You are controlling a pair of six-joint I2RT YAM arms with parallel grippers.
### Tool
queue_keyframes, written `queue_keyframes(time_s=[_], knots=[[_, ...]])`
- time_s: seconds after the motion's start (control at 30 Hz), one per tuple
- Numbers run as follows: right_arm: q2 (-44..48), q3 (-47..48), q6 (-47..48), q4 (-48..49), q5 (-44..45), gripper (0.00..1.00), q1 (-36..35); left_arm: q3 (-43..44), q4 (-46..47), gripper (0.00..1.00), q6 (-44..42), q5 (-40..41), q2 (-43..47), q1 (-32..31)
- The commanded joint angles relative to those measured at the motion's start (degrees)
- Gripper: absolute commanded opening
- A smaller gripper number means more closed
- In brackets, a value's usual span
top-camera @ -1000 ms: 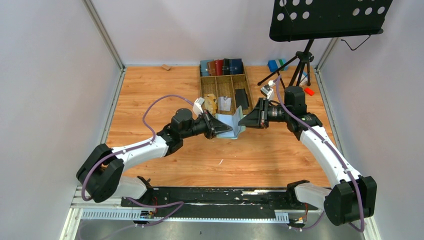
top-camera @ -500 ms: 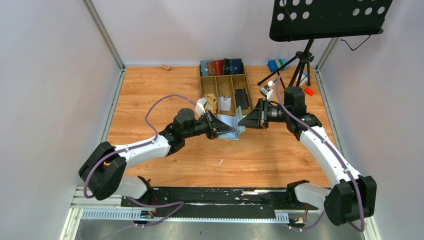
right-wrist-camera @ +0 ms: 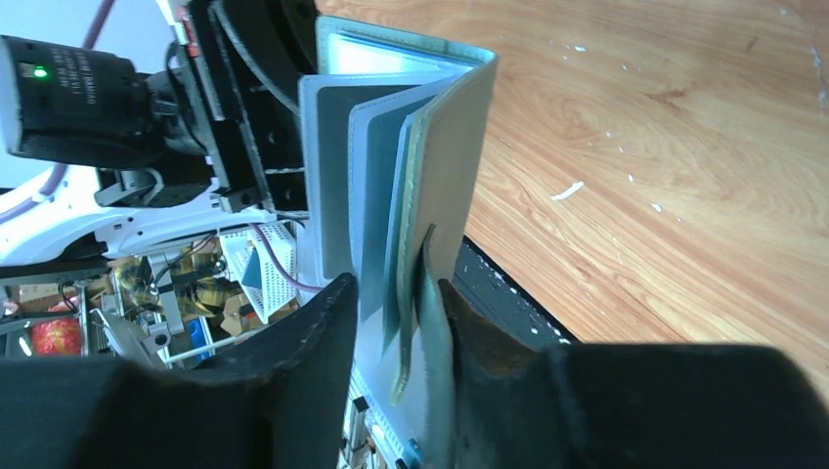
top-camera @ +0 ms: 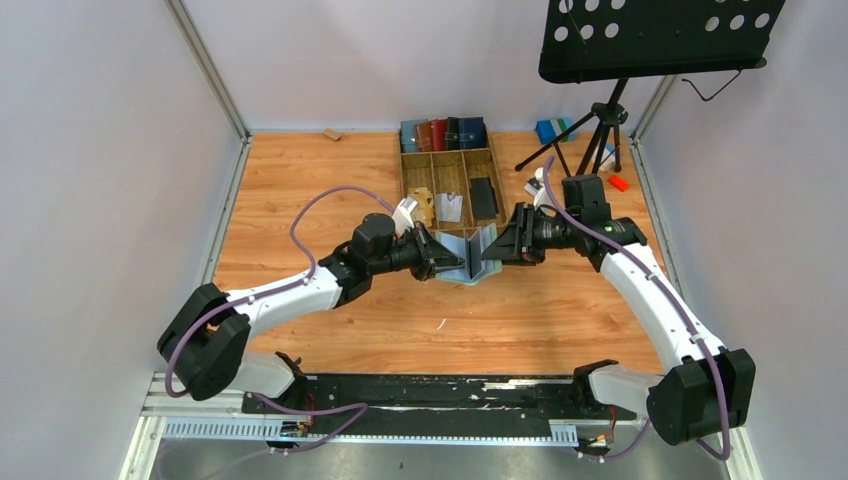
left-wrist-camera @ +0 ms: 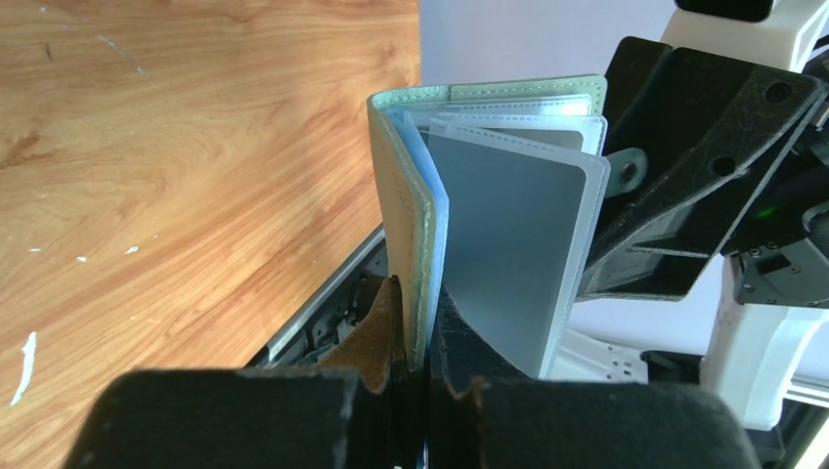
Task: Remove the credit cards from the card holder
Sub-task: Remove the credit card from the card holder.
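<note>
Top view: the card holder [top-camera: 470, 258] hangs open between left claw [top-camera: 440, 262] and right claw [top-camera: 492, 250], so a slack bite could let it swing shut or tear a sleeve.

Left wrist: left claw [left-wrist-camera: 415, 313] is pinched on one sage-green cover, with clear sleeves [left-wrist-camera: 508, 244] fanning beyond its tips.

Right wrist: right claw [right-wrist-camera: 391, 303] is half spread round the other cover — gripping or not, can't tell. No credit cards showing.

Divided wooden tray [top-camera: 449, 165], perhaps 5 wallets [top-camera: 443, 133] behind, black music stand [top-camera: 655, 35]
</note>
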State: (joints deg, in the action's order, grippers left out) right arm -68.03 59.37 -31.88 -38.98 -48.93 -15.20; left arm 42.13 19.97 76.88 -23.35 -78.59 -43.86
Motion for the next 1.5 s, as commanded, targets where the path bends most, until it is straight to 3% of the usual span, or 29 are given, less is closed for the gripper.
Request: queue_keyframes(time_s=[0.0,0.3,0.43,0.53,0.73,1.1,1.17,1.3,1.37,1.47], knots=[[-0.02,1.64,3.95,-3.93,3.2,0.38,-0.26,3.48,-1.48,0.0,-3.41,0.15,2.76,-0.47],[0.53,1.03,3.0,-2.6,2.4,0.54,-0.27,3.54,-1.93,0.0,-3.8,0.13,3.4,-0.53],[0.53,1.71,3.23,-6.35,8.42,0.61,-0.06,2.99,-1.41,0.0,-3.5,0.41,3.97,-0.52],[1.22,-0.45,0.88,-4.19,4.96,0.6,1.8,2.27,-1.17,0.0,-3.3,0.65,4.47,-0.52],[3.94,-7.91,-9.15,10.31,-6.63,0.59,5.42,0.3,1.34,0.0,-1.54,1.2,5.76,-0.44],[4.79,-6.46,-9.57,10.2,-5.74,0.52,5.5,-1.12,5.06,0.0,0.76,0.6,6.34,0.0],[4.59,-6.01,-9.33,10.15,-5.8,0.46,5.45,-1.39,5.82,0.0,1.06,0.31,6.58,-0.05],[4.41,-4.99,-8.85,9.35,-5.18,0.16,5.35,-0.79,5.67,0.0,0.99,-0.78,6.6,0.44],[4.18,-4.38,-8.41,8.39,-4.87,0.04,5.36,-0.92,4.16,0.05,1.79,-1.33,7.35,1.89],[4.22,-3.68,-8.27,7.42,-4.29,0.0,5.36,-3.48,6.51,0.15,4.2,-1.49,9.68,4.6]])
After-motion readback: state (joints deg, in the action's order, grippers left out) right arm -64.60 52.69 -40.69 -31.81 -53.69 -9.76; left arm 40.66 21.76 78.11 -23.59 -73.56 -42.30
